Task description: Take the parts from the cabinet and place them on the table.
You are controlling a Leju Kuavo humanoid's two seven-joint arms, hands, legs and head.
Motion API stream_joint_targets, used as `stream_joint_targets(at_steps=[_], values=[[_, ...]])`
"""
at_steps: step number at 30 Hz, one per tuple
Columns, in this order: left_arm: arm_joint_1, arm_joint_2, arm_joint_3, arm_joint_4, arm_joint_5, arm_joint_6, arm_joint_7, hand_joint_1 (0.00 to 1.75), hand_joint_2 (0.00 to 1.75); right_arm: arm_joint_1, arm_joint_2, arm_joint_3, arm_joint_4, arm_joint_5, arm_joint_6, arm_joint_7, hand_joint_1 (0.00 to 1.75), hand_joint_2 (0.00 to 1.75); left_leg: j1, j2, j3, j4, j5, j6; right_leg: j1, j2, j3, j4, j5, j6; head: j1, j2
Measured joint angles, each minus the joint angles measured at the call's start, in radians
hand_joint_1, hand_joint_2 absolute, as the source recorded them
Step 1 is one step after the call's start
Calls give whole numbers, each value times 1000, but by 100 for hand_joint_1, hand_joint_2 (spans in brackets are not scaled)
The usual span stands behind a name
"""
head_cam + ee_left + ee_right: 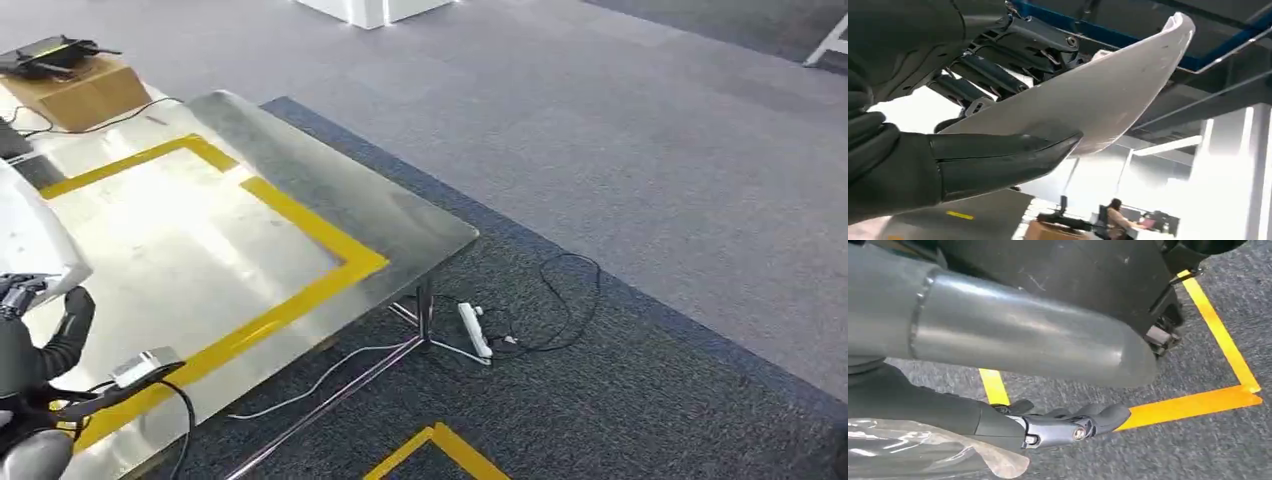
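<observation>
A white curved part (pixel 30 240) hangs over the left end of the steel table (pixel 330 190), which carries a yellow tape rectangle. My left hand (pixel 40 340) grips this part from below at the picture's left edge. In the left wrist view the white part (pixel 1108 95) lies clamped between the thick thumb (pixel 998 160) and the dark fingers (pixel 993 75) on its other side. My right hand (pixel 1063 425) hangs beside my body above grey carpet, fingers stretched out loosely and holding nothing.
A cardboard box (pixel 85 90) with a black device (pixel 50 52) sits on the table's far left corner. A white power strip (pixel 474 328) and cables lie on the floor by the table leg. Yellow floor tape (pixel 440 450) marks the carpet. A person (pixel 1115 217) sits at a distant desk.
</observation>
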Motion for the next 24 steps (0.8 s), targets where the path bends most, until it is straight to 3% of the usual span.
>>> stream_joint_targets(at_steps=[2, 3, 4, 5, 6, 7, 8, 9, 10, 11, 12, 13, 14, 16, 17, 18, 19, 20, 22, 23, 24], values=[[1, 6, -3, 4, 0, 0, 3, 175, 175, -4, 0, 0, 0, 0, -1, 0, 0, 0, 4, -24, 3, -7, 5, 13, -2, -18, 4, -1, -9, 11, -1, 0], [0, 8, -4, 4, 0, 1, 3, 175, 175, -5, 0, 0, 0, 0, -3, -1, 0, 0, 7, -33, 4, -8, 6, 19, -8, 45, -7, 22, -29, 18, 4, 0], [-4, 9, -6, 5, 0, 0, 3, 175, 175, -4, 0, 0, 0, 0, -4, -1, 0, 0, 8, -42, 3, -8, 7, 26, -11, 87, -36, 85, -65, 19, 7, 0], [-6, 9, -9, 5, 0, 0, 4, 175, 175, -4, 0, 0, 0, 0, -4, -2, 0, 0, 8, -53, 2, -8, 8, 30, -11, 109, -77, 169, -102, 21, 11, 0], [-7, 9, -12, 6, 0, 0, 4, 175, 175, -2, 0, 0, 0, 0, -4, -2, 0, 0, 8, -66, 2, -8, 7, 31, -11, 118, -123, 256, -132, 22, 12, 0], [-7, 9, -16, 8, 0, 0, 4, 175, 175, 0, 0, 0, 0, 0, -4, -2, 0, 0, 7, -79, 2, -8, 7, 31, -10, 122, -159, 315, -145, 23, 13, 0], [-7, 9, -19, 9, 0, 0, 4, 175, 175, 2, 0, 0, 0, -1, -4, -2, 0, 0, 7, -93, 2, -8, 7, 31, -10, 124, -175, 329, -135, 21, 12, 0], [-7, 9, -21, 10, 0, 0, 4, 175, 175, 2, 0, 0, 0, -1, -4, -2, 0, 0, 7, -108, 4, -7, 7, 31, -10, 125, -168, 297, -100, 18, 13, 0], [-8, 10, -23, 10, 0, 0, 4, 175, 175, 1, 0, 0, 0, -1, -4, -2, 0, 0, 7, -123, 5, -7, 7, 31, -10, 130, -141, 226, -50, 14, 13, 0], [-8, 10, -25, 10, 0, 0, 4, 175, 175, 0, 0, 0, 0, -1, -5, -2, 0, 0, 7, -138, 7, -7, 7, 31, -10, 148, -97, 124, 5, 8, 13, 0], [-9, 10, -26, 10, 0, 0, 7, 175, 175, 0, 0, 0, 0, -1, -5, -2, 0, 0, 9, -149, 6, -7, 7, 29, -14, 196, -63, 47, 36, 4, 13, 0], [-10, 10, -27, 11, 0, 0, 13, 175, 175, 2, -3, 0, 2, -1, -5, -2, 0, 0, 3, -160, 0, -3, 6, 22, -23, 252, -51, 21, 23, -2, 11, 0], [-12, 11, -28, 13, 0, 0, 16, 175, 175, 1, -3, 0, 2, -1, -6, -3, 0, 0, 10, -176, -6, -3, 9, 14, -21, 239, -41, 14, 21, 4, 12, 0], [-8, 14, -31, 14, 0, 0, 17, 175, 175, 2, -3, 0, 2, -2, -6, -2, 0, 0, 19, -202, -11, -10, 18, -3, -16, 218, -40, 15, 22, -1, 13, 0], [-6, 17, -32, 14, 0, 0, 17, 175, 175, 2, -3, 0, 2, -3, -6, -2, 0, 0, 14, -216, -14, -12, 20, -10, -21, 202, -34, 4, 27, -8, 11, 0], [-3, 19, -32, 14, 0, 0, 18, 175, 175, 1, -3, 0, 2, -4, -6, -3, 0, 0, 11, -153, -16, 3, 9, -12, -23, 180, -28, -5, 31, -15, 10, 0], [-8, 23, -32, 14, 0, 0, 21, 175, 175, 1, -3, 0, 2, -4, -7, -3, 0, 0, 8, -101, -32, 40, -20, -16, -22, 166, -25, -7, 30, -22, 2, 0], [-11, 23, -33, 15, 0, 0, 21, 175, 175, 2, -3, 0, 2, -4, -7, -3, 0, 0, 9, -79, -65, 111, -61, -20, -20, 148, -24, -7, 28, -25, -1, 0], [-7, 24, -35, 16, -1, 0, 21, 175, 175, 6, -3, 0, 2, -4, -6, -3, 0, 0, 13, -69, -134, 259, -122, -27, -18, 113, -24, -6, 25, -28, -2, 0], [-4, 24, -35, 19, -1, 0, 21, 175, 175, 6, -3, 0, 2, -4, -6, -3, 0, 0, 15, -69, -147, 287, -123, -29, -18, 96, -23, -6, 23, -28, -2, 0], [-2, 25, -35, 20, -2, 0, 22, 175, 175, 6, -3, 0, 2, -4, -6, -3, 0, 0, 16, -68, -134, 267, -99, -30, -17, 80, -22, -5, 21, -27, -1, 0]])
